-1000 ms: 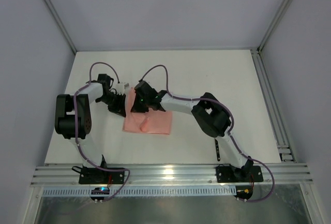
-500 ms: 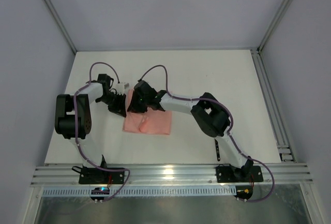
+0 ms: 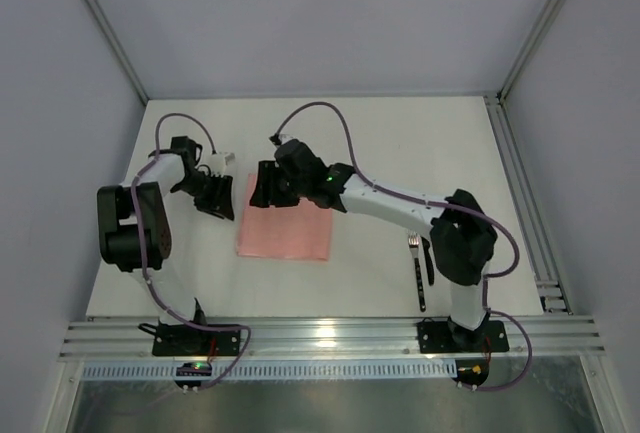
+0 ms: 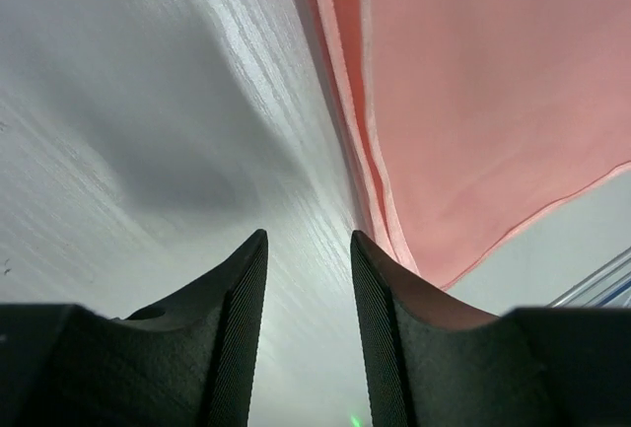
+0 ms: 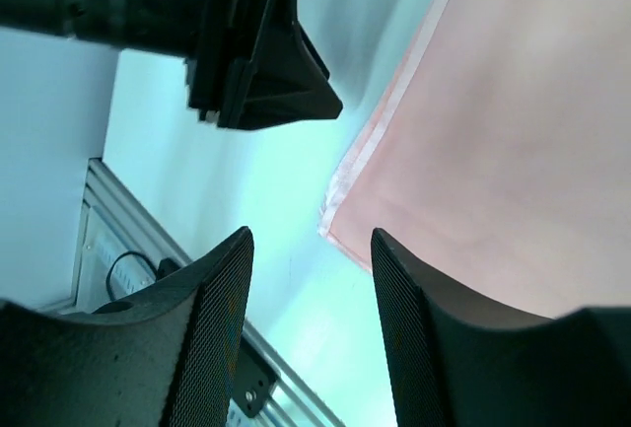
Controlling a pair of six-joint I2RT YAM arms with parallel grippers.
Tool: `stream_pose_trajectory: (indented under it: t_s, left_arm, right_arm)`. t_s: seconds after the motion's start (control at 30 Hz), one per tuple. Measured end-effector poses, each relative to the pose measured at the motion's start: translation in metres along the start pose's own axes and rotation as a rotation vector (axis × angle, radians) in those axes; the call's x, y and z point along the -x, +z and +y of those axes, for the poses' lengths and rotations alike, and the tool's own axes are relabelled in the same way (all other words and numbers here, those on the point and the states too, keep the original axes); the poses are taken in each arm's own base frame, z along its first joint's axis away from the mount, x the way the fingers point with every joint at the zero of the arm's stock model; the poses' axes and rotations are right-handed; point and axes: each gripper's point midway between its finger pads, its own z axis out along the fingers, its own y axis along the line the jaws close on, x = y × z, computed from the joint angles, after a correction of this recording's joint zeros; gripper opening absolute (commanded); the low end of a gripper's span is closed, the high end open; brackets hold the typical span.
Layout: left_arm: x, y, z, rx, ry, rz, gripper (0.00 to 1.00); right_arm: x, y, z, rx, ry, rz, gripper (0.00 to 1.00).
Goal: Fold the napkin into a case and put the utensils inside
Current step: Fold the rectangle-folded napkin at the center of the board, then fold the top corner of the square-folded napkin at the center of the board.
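Observation:
The salmon-pink napkin (image 3: 288,231) lies flat on the white table as a folded rectangle; its layered left edge shows in the left wrist view (image 4: 473,102) and its near-left corner in the right wrist view (image 5: 513,151). My left gripper (image 3: 213,199) hovers just left of that edge, open, with only bare table between its fingers (image 4: 308,240). My right gripper (image 3: 263,191) is over the napkin's far-left corner, open and empty (image 5: 311,240). The dark utensils (image 3: 421,275), one a fork with pale tines (image 3: 413,241), lie near the right arm's base.
An aluminium rail (image 3: 330,338) runs along the table's near edge and another (image 3: 520,193) along the right side. Grey enclosure walls stand on three sides. The left gripper's black body (image 5: 261,52) shows close in the right wrist view.
Both grippers have opened and let go of the napkin, which now lies flat. The left gripper drew back left; the right arm stretched out, uncovering the utensils.

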Motion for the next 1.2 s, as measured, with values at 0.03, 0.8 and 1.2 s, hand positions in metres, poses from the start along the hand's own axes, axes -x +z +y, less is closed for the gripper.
stream_pose_trajectory:
  t_s: [0.03,0.8,1.2]
  left_arm:
    - [0.002,-0.003,-0.001,0.001,0.007,-0.006,0.44]
    - [-0.03,0.017,-0.022,0.179,0.173,0.2,0.3]
    - [-0.028,0.017,-0.014,0.218,0.175,0.208,0.14]
  right_arm:
    - [0.004,-0.016,-0.001,0.004,-0.008,-0.016,0.53]
    - [0.037,-0.017,-0.228,-0.166,0.18,-0.008,0.51]
    - [0.035,-0.007,-0.248,-0.18,0.279,-0.008,0.14]
